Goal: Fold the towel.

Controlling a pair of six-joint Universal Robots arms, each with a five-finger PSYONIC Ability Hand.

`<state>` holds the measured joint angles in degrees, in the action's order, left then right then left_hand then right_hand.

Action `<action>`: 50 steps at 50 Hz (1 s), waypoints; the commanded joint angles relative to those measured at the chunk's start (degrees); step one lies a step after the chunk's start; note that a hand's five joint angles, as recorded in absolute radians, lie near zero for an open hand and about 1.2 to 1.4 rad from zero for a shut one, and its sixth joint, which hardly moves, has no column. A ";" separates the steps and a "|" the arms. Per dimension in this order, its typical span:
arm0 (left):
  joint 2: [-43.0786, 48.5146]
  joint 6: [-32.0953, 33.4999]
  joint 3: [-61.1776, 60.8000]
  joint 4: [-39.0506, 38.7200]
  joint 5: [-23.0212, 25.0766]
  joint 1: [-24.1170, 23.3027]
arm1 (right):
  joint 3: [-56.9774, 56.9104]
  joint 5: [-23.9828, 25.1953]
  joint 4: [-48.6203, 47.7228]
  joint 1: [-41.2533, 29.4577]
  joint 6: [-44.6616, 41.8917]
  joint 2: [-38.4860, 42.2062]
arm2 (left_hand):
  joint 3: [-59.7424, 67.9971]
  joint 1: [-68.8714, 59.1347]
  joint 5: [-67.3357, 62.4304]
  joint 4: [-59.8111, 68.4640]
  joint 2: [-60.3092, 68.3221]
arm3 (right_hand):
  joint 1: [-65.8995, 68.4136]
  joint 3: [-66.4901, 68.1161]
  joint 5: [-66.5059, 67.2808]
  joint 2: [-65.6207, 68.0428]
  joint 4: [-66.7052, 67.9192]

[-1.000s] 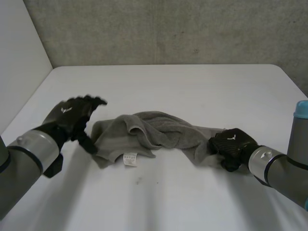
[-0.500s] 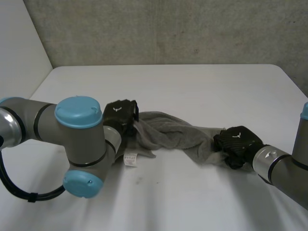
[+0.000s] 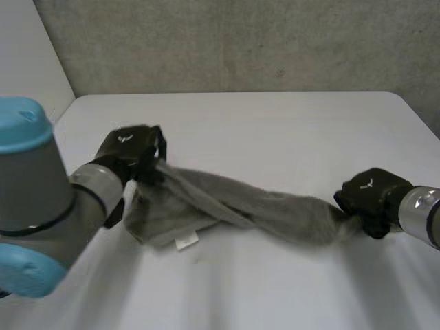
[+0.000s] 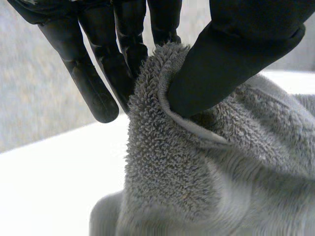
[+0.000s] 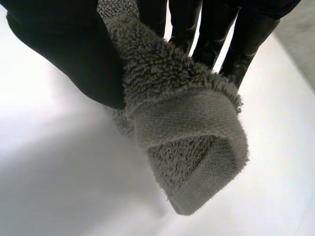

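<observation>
A grey terry towel point(image 3: 227, 206) stretches in a loose rope across the white table point(image 3: 275, 130), bunched wider at its left end, where a white label point(image 3: 183, 242) shows. My left hand point(image 3: 130, 152) pinches the towel's left end, the thumb point(image 4: 231, 64) pressing a hemmed edge of the towel point(image 4: 162, 162) against the fingers point(image 4: 123, 54). My right hand point(image 3: 371, 196) holds the right end. There the thumb point(image 5: 69, 59) and fingers point(image 5: 197, 29) clamp a folded corner of the towel point(image 5: 187, 137), which hangs past the fingertips.
The table's far edge meets a grey concrete wall point(image 3: 240, 45). My left arm's grey joint with its blue cap point(image 3: 31, 199) stands large at the near left. The right forearm point(image 3: 423, 216) comes in from the right edge.
My left hand went from open beside the towel to pinching its left end, then drew it left. The right hand moved right with its end, pulling the towel out long.
</observation>
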<state>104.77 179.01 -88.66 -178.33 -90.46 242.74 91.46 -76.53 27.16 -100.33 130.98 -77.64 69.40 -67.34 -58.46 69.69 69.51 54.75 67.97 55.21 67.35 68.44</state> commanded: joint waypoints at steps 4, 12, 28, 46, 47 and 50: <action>5.69 15.56 2.34 12.22 1.96 6.07 | -8.29 -1.43 6.50 -1.88 -6.44 10.38 | 10.60 -12.66 -11.54 10.31 10.49 | 25.25 12.03 14.79 12.65 11.56; 12.83 17.95 15.33 4.25 2.13 6.87 | -31.82 -7.39 -5.14 -6.46 6.27 17.60 | 10.60 -12.66 -11.54 10.31 10.49 | 25.25 12.03 14.79 12.65 11.56; 3.52 13.82 13.44 -33.59 2.66 6.87 | -31.35 -8.90 -36.04 -6.29 26.35 5.39 | 10.60 -12.66 -11.54 10.31 10.49 | 25.25 12.03 14.79 12.65 11.56; 5.89 15.93 -0.64 -19.42 5.56 7.05 | -20.97 -2.13 -10.04 -6.02 15.19 11.46 | 10.60 -12.66 -11.54 10.31 10.49 | 25.25 12.03 14.79 12.65 11.56; 5.71 16.45 -0.90 -17.86 5.65 7.13 | -20.98 -2.13 -10.02 -6.02 15.19 11.46 | 10.60 -12.66 -11.54 10.31 10.49 | 25.25 12.03 14.79 12.65 11.56; 5.62 17.51 -1.07 -15.65 5.65 7.14 | -21.24 -1.96 -8.26 -5.32 15.45 10.93 | 10.60 -12.66 -11.54 10.31 10.49 | 25.25 12.03 14.79 12.65 11.56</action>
<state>110.49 194.66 -88.77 -198.92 -84.82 249.69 70.40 -78.57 14.62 -106.48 147.60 -66.63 69.70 -67.35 -58.75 69.73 69.59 54.75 68.23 55.48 67.64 68.48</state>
